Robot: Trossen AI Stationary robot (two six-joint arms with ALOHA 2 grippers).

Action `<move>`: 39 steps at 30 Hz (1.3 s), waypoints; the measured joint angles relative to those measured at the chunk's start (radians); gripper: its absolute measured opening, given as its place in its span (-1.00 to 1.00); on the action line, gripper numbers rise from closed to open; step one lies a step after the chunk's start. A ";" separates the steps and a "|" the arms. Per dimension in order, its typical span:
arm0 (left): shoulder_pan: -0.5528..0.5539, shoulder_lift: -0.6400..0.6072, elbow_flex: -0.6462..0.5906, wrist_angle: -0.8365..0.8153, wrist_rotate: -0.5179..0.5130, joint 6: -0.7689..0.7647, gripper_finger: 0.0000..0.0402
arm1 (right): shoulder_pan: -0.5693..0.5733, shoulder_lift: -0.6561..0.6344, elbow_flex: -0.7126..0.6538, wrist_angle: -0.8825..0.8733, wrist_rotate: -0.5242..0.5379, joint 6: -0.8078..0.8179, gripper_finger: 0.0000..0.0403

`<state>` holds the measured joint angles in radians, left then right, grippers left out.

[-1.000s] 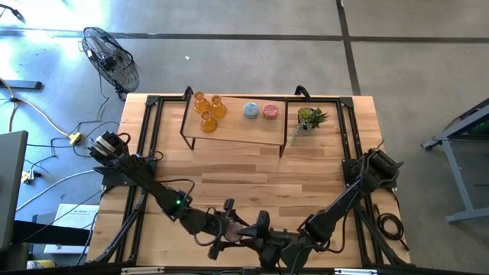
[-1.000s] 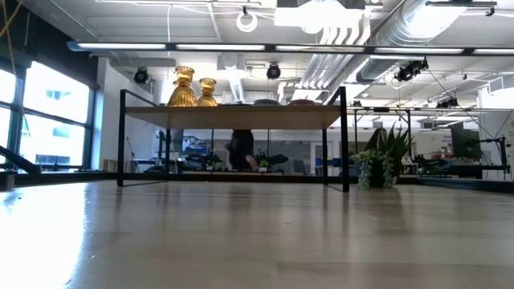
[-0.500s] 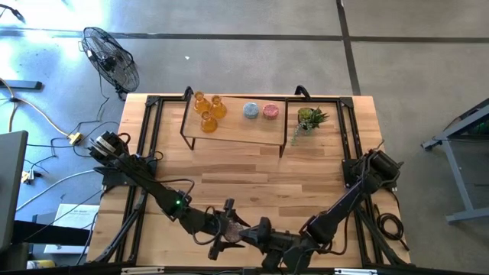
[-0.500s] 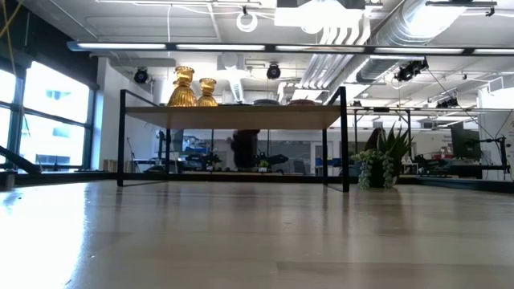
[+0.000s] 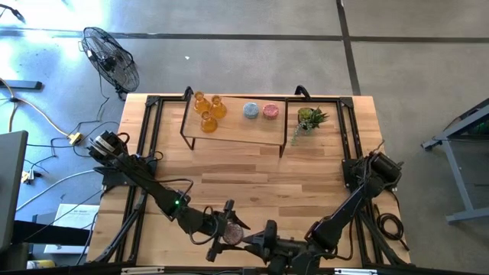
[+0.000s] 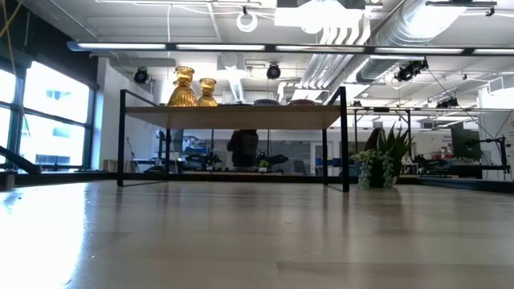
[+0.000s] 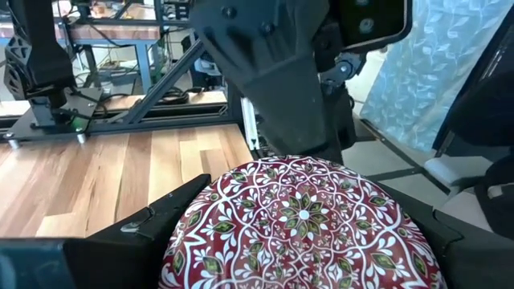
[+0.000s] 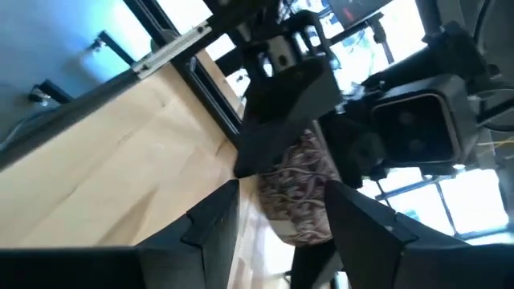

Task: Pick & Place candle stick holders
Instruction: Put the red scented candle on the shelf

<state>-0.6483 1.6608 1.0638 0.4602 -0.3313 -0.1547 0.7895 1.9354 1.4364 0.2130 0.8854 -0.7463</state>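
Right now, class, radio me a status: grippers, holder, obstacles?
Left gripper shut on red holder, near table edge. Right gripper open, just beside it. Five other holders on shelf. Nothing in the way.

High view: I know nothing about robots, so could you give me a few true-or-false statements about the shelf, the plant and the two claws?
1. Three amber holders stand on the shelf. True.
2. The potted plant sits on the shelf. False: it stands on the table, beside the shelf's right end.
3. The left claw grips a patterned round holder. True.
4. The right claw is shut on an amber holder. False: it is open and empty, close to the patterned round holder.
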 joint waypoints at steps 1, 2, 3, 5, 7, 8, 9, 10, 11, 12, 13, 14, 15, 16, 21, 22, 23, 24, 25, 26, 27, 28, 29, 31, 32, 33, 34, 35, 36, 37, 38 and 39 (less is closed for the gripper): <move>0.000 0.000 0.000 -0.003 0.000 0.000 0.37 | 0.000 0.000 0.000 0.002 0.010 -0.010 -0.12; 0.000 0.000 0.000 -0.007 0.000 0.000 0.37 | 0.000 0.000 0.000 0.005 0.036 -0.020 -0.12; 0.000 0.000 0.000 -0.008 0.001 0.000 0.37 | -0.001 0.000 0.000 0.005 0.073 -0.022 -0.12; 0.000 0.000 0.000 -0.007 0.002 0.000 0.37 | -0.002 0.000 0.000 0.004 0.159 -0.023 -0.12; 0.000 0.000 0.000 -0.009 0.003 0.000 0.37 | -0.002 0.000 0.000 -0.008 0.235 -0.022 -0.12; 0.000 0.000 0.000 -0.012 0.005 0.000 0.37 | -0.002 0.000 0.000 -0.017 0.263 -0.030 -0.12; 0.000 0.000 0.000 -0.014 0.001 0.000 0.37 | -0.002 0.000 0.000 -0.021 0.283 -0.041 -0.12; 0.001 0.000 0.000 -0.014 0.000 0.000 0.37 | -0.002 0.000 0.000 -0.027 0.302 -0.046 -0.12; 0.002 0.000 0.000 -0.015 0.000 0.000 0.37 | -0.001 0.000 0.000 -0.029 0.320 -0.052 -0.12; 0.002 0.000 0.000 -0.017 0.002 0.000 0.37 | 0.000 0.000 0.000 -0.029 0.340 -0.059 -0.12; 0.001 0.000 0.000 -0.018 0.005 0.000 0.37 | 0.000 0.000 0.000 -0.031 0.366 -0.066 -0.12; 0.000 0.001 0.000 -0.019 0.006 -0.001 0.37 | -0.001 0.000 0.000 -0.030 0.394 -0.074 -0.12; -0.001 0.001 0.000 -0.022 0.011 0.000 0.37 | -0.002 0.000 0.000 -0.031 0.427 -0.083 -0.12; -0.001 0.001 0.000 -0.021 0.011 0.000 0.37 | -0.002 0.000 0.000 -0.036 0.456 -0.093 -0.12; 0.000 0.002 -0.001 -0.022 0.008 -0.008 0.37 | -0.004 0.004 0.001 -0.045 0.521 -0.126 -0.12; 0.000 0.002 -0.002 -0.022 0.008 -0.008 0.37 | -0.004 0.005 0.001 -0.047 0.520 -0.127 -0.12; 0.000 0.002 -0.002 -0.022 0.008 -0.008 0.37 | -0.003 0.005 0.000 -0.050 0.521 -0.130 -0.12; 0.000 0.002 -0.002 -0.023 0.008 -0.008 0.37 | -0.003 0.005 0.001 -0.050 0.525 -0.129 -0.12; 0.000 0.002 -0.002 -0.025 0.008 -0.008 0.37 | -0.003 0.005 0.001 -0.052 0.534 -0.127 -0.12; 0.000 0.002 -0.002 -0.025 0.008 -0.008 0.37 | -0.004 0.005 0.001 -0.053 0.551 -0.127 -0.12; 0.000 0.002 -0.002 -0.026 0.008 -0.008 0.37 | -0.005 0.005 0.001 -0.055 0.569 -0.129 -0.12; 0.000 0.002 -0.002 -0.026 0.008 -0.008 0.37 | -0.007 0.005 0.001 -0.058 0.583 -0.129 -0.12; 0.000 0.002 -0.002 -0.027 0.008 -0.008 0.37 | -0.009 0.005 0.001 -0.060 0.594 -0.129 -0.12; 0.000 0.003 -0.002 -0.030 0.008 -0.008 0.37 | -0.010 0.005 0.001 -0.066 0.609 -0.129 -0.12; 0.000 0.003 -0.002 -0.032 0.008 -0.008 0.37 | -0.011 0.005 0.001 -0.067 0.615 -0.129 -0.12; 0.000 0.003 -0.002 -0.035 0.008 -0.008 0.37 | -0.011 0.005 0.001 -0.067 0.616 -0.131 -0.12; 0.000 0.003 -0.002 -0.036 0.008 -0.009 0.37 | -0.011 0.005 0.001 -0.067 0.616 -0.133 -0.12; 0.000 0.003 -0.002 -0.038 0.008 -0.010 0.37 | -0.010 0.005 0.001 -0.067 0.616 -0.135 -0.12; 0.000 0.003 -0.002 -0.039 0.008 -0.011 0.37 | -0.010 0.005 0.001 -0.072 0.616 -0.141 -0.12; 0.000 0.003 -0.002 -0.040 0.009 -0.011 0.37 | -0.010 0.005 0.001 -0.083 0.616 -0.152 -0.12; 0.000 0.003 -0.002 -0.041 0.009 -0.011 0.37 | -0.010 0.005 0.001 -0.095 0.616 -0.160 -0.12; 0.000 0.003 -0.002 -0.042 0.009 -0.011 0.37 | -0.010 0.006 0.001 -0.102 0.612 -0.160 -0.12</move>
<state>-0.6483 1.6634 1.0618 0.4187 -0.3225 -0.1661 0.7792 1.9416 1.4372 0.1109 1.4970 -0.9063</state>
